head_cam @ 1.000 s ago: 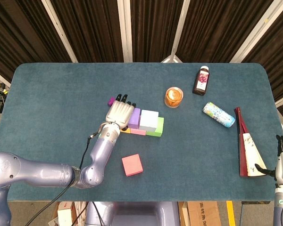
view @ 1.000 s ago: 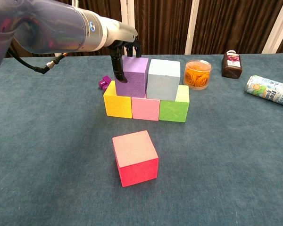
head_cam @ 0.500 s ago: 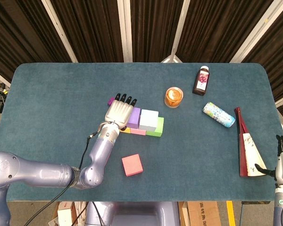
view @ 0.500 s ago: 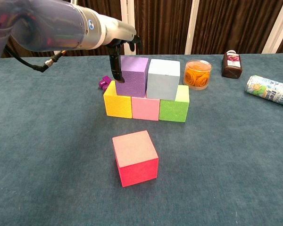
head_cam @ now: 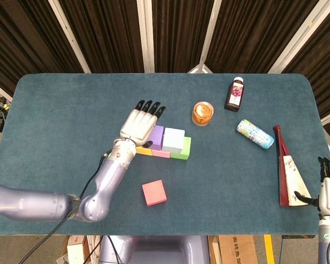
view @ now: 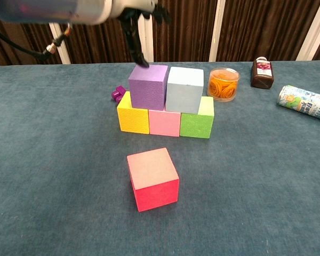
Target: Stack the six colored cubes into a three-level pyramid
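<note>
Head view: left hand (head_cam: 138,126) spread, empty, above purple cube (view: 148,87); red cube (head_cam: 154,192) alone in open worktop (head_cam: 66,121). Right hand (head_cam: 329,190), unseen in chest view, open at edge.

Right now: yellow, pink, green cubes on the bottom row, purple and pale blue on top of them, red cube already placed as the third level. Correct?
Not quite. The red cube is not on the stack; the chest view shows it sitting on the table in front of the pyramid, apart from it. The rest holds: yellow cube, pink cube and green cube on the bottom row, purple cube and pale blue cube on top.
</note>
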